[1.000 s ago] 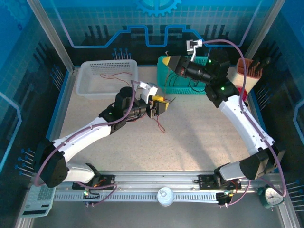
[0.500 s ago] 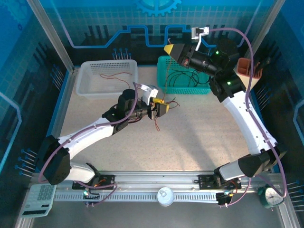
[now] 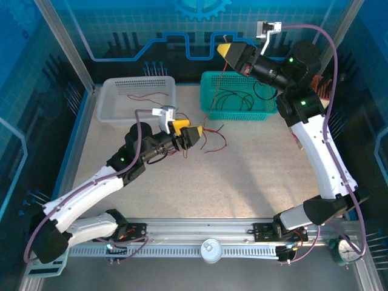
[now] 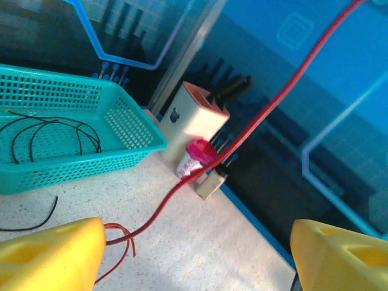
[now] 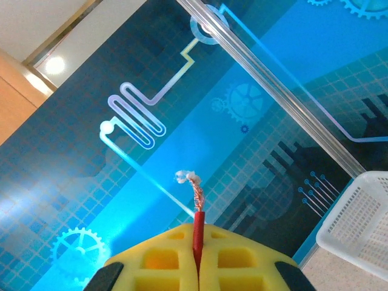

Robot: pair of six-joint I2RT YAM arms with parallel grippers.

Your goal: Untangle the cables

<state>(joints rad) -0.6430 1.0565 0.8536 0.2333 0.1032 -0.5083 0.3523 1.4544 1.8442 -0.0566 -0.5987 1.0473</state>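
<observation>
Since a second ago the right gripper [image 3: 225, 50] has risen above the teal basket [image 3: 237, 113], and the left gripper [image 3: 193, 136] has slid left and spread wide. Right jaws are pressed together, pinching the end of a red cable [image 3: 213, 100], whose bare copper tip pokes out above them. That cable slopes down to the tabletop just beside the left gripper's open fingers [image 4: 54, 254]. Black cables [image 3: 233, 97] lie in the teal basket.
</observation>
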